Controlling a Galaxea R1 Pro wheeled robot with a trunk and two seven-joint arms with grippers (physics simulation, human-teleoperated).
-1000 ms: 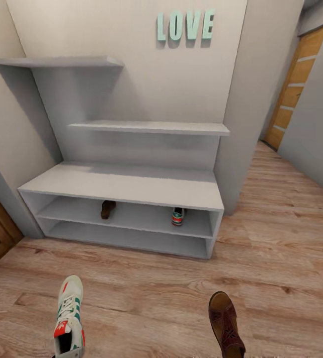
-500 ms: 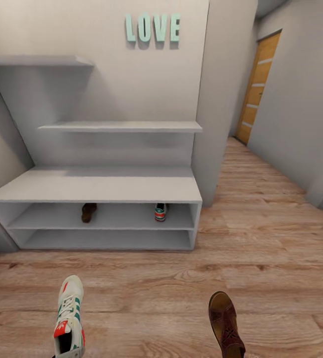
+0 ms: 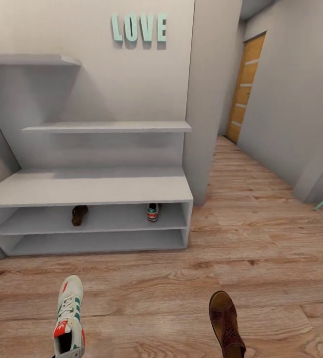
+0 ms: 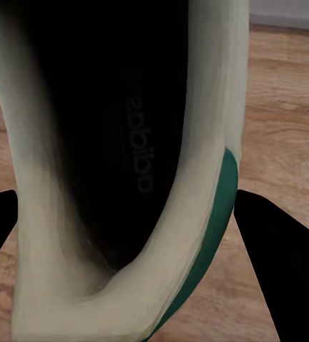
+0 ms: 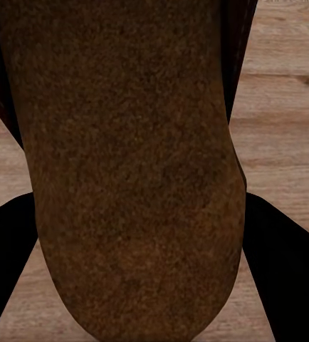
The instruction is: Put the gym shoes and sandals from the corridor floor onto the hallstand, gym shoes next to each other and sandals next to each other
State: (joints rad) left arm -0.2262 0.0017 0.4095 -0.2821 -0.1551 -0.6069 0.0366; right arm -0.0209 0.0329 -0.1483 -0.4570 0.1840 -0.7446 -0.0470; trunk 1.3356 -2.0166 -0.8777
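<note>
Nearest the robot, a gym shoe (image 3: 68, 318) sits clamped between the left gripper's (image 4: 137, 271) fingers (image 4: 279, 256) and a sandal (image 3: 226, 323) between the right gripper's (image 5: 137, 285) fingers (image 5: 286, 271), both carried above the floor (image 3: 261, 238). Beyond stands the rack (image 3: 87, 188), its upper slot holding a second sandal (image 3: 79, 215) and, well apart, a second shoe (image 3: 152, 212). Farther off, LOVE letters (image 3: 138, 27) mark the wall and a door (image 3: 245, 87) closes the corridor.

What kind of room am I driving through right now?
Most likely a home corridor or entryway: a pale grey hallstand with shoes on its shelf stands against the wall, wood plank floor runs past it, and a wooden door closes the far end.
</note>
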